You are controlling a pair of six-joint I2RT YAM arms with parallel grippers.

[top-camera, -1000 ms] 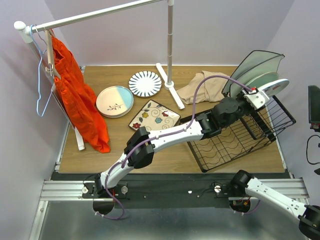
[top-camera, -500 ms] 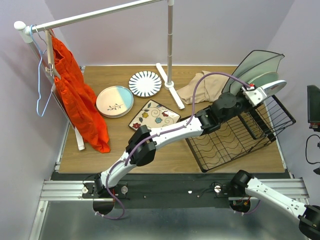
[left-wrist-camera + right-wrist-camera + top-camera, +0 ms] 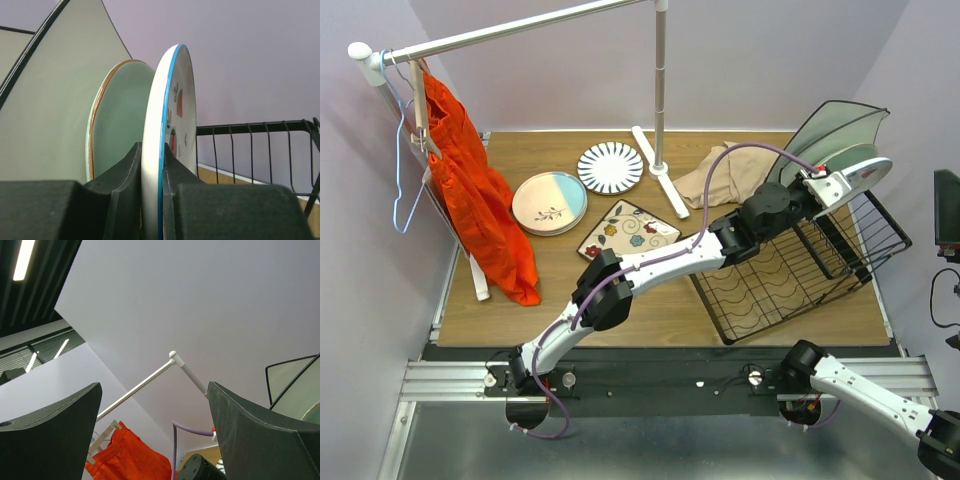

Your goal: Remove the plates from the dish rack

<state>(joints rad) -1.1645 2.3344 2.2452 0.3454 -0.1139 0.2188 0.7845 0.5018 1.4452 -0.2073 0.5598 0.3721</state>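
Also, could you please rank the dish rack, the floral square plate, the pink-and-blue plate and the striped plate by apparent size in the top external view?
1. dish rack, clearly largest.
2. floral square plate and pink-and-blue plate: too alike to separate.
3. striped plate, smallest.

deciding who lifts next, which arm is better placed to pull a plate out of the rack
Left. The left fingers pinch the blue-rimmed plate standing in the dish rack. The right fingers are open, parked high on the right side, aimed at the wall.
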